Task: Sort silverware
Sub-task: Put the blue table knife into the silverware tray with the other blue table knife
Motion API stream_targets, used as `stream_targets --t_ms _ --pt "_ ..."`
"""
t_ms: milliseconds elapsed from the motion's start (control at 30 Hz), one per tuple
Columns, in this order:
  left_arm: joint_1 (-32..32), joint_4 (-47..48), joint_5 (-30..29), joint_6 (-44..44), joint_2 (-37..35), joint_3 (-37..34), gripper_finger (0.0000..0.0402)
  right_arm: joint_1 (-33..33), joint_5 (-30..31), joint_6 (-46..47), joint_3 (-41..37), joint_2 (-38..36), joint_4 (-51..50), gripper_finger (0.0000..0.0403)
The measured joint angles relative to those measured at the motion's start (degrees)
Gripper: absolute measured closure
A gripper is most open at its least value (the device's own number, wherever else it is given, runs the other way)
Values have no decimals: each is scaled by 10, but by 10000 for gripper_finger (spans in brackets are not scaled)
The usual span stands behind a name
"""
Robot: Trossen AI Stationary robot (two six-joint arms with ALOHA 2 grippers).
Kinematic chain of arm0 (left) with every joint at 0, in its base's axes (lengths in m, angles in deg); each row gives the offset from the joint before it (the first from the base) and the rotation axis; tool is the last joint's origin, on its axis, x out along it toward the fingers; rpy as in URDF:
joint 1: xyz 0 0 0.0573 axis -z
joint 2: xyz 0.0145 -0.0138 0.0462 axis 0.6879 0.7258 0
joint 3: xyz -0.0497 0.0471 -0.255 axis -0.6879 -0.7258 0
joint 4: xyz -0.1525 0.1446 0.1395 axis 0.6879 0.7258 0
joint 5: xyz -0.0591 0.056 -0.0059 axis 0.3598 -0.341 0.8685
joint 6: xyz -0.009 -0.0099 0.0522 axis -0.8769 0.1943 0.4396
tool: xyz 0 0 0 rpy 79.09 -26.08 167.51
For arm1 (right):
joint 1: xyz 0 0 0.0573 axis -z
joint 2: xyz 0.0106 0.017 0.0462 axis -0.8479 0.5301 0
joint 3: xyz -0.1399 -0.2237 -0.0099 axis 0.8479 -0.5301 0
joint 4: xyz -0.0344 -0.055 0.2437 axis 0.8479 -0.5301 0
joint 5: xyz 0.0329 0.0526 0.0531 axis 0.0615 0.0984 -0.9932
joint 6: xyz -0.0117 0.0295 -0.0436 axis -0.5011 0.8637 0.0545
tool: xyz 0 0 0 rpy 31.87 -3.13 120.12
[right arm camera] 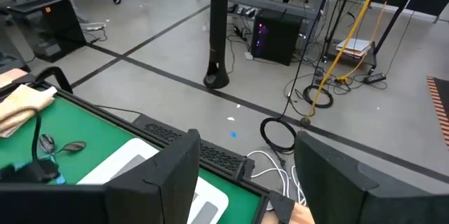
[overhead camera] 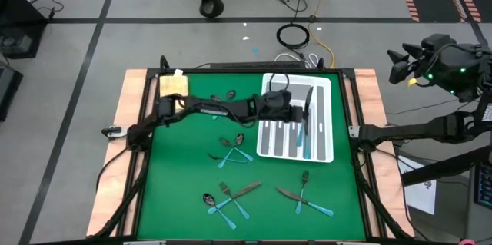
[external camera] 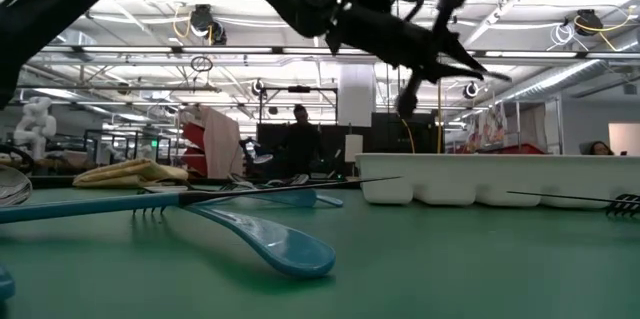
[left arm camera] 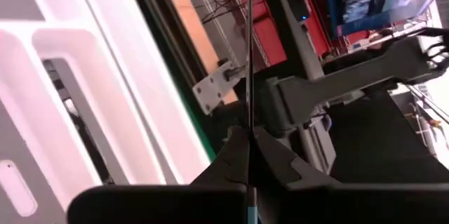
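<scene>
Looking straight down, you had the left gripper [overhead camera: 300, 111] reaching across the table to hover above the white organiser tray [overhead camera: 324, 153], its fingers pressed together on a thin piece of silverware [overhead camera: 308, 109]. That piece showed edge-on in the left wrist view as a dark metal blade [left arm camera: 249, 55] rising straight out from between the fingers [left arm camera: 231, 164], over the tray's slots; it looked like a knife, though you could not be sure. Inside the tray one teal-handled piece [overhead camera: 296, 134] already lay lengthwise in a slot. The rest of the silverware, dark grey heads on light blue handles, lay on the green mat on the arm's side of the tray: a spoon and fork crossed [overhead camera: 231, 149] just beside the tray, a cluster [overhead camera: 227, 197] farther off, a crossed pair [overhead camera: 304, 195] below the tray. Your right gripper [right arm camera: 245, 175] waited well away from the tray, beyond the table's edge, its fingers spread and empty.
</scene>
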Motion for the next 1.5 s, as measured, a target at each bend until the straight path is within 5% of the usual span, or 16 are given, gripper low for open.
stream_targets --t_ms 500,933,1500 --pt "15 5 -49 -10 120 104 397 0 -3 -25 0 0 0 188" --pt "21 81 -118 1 129 116 397 0 -4 -32 0 0 0 188" --pt "27 72 -115 -25 141 115 397 0 -4 -44 0 0 0 188"
